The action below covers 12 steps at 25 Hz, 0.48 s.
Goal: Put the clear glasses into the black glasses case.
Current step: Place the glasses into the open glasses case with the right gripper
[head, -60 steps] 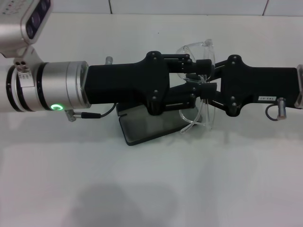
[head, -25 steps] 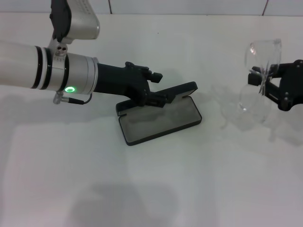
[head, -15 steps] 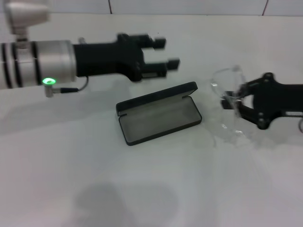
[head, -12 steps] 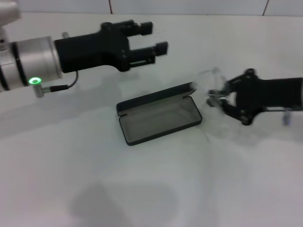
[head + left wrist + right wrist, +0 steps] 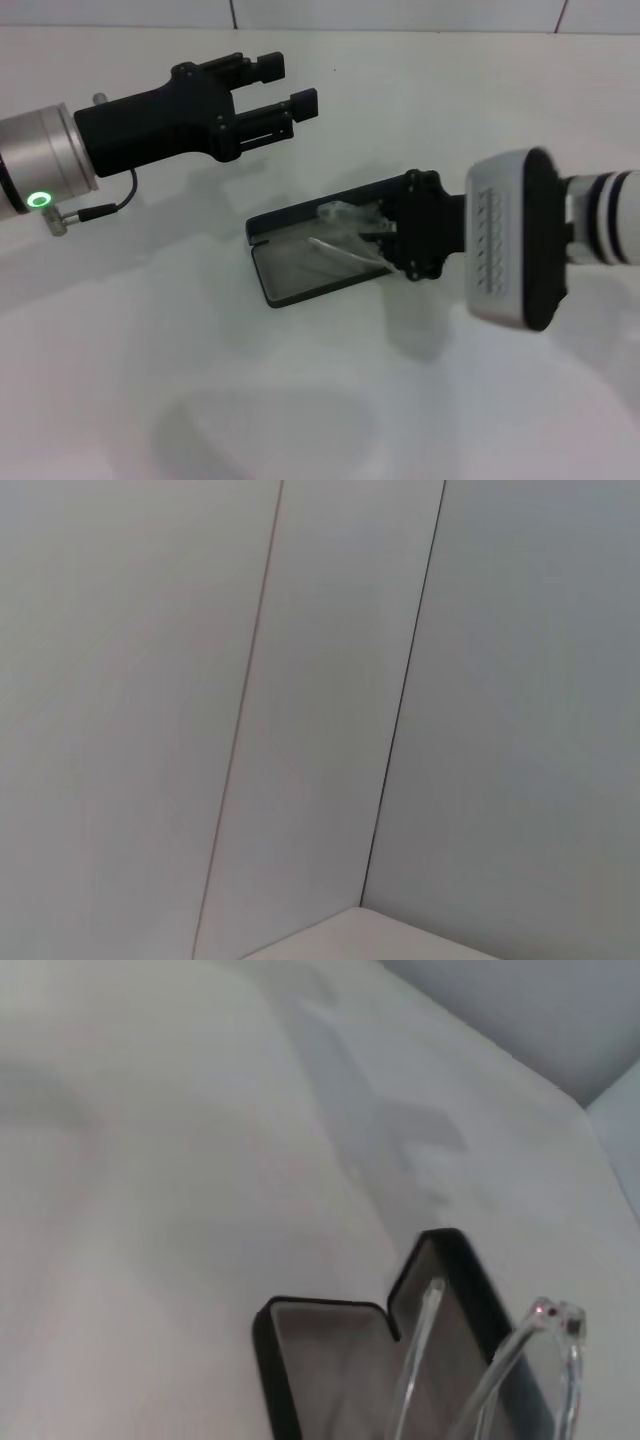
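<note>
I'm holding the clear glasses (image 5: 350, 232) clamped in the right end effector (image 5: 392, 238) over the open black glasses case (image 5: 300, 262); easing down level before unclamping. Left end effector (image 5: 280, 92) idling far-left, fingers apart.

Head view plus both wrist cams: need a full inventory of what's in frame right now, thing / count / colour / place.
clear glasses: 1, transparent, over the open case at mid-table, at the right gripper's tip; whether they touch the lining cannot be told
black glasses case: 1, matte black with grey lining, lid open, centre of the table
table: 1, white, fills the head view
wall panels: white with dark seams, nearly all the left wrist view shows
left gripper: 1, black, fingers open, hovering behind and to the left of the case, holding nothing
right gripper: 1, black, reaching in from the right over the case's right end, with the glasses at its tip
</note>
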Each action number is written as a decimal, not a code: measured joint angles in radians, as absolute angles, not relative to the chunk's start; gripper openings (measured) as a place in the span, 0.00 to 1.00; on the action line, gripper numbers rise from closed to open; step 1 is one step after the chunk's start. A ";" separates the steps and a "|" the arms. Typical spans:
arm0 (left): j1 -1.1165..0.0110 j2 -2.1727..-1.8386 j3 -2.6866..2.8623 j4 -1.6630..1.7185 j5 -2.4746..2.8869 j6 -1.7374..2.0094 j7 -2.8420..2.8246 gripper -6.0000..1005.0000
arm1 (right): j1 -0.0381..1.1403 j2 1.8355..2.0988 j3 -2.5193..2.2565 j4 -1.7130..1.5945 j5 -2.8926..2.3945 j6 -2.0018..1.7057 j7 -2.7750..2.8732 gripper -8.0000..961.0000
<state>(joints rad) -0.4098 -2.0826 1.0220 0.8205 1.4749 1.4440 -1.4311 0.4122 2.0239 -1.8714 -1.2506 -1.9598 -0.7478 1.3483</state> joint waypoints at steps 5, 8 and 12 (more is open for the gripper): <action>-0.407 -2.080 1.022 0.814 1.475 1.445 -1.432 0.69 | 0.389 2.024 -2.015 -1.258 -2.001 -0.570 1.341 0.14; -0.415 -2.079 1.022 0.813 1.480 1.441 -1.436 0.69 | 0.382 2.025 -2.098 -1.249 -2.028 -0.449 1.340 0.14; -0.424 -2.078 1.023 0.812 1.484 1.439 -1.439 0.69 | 0.379 2.026 -2.203 -1.224 -2.043 -0.284 1.340 0.14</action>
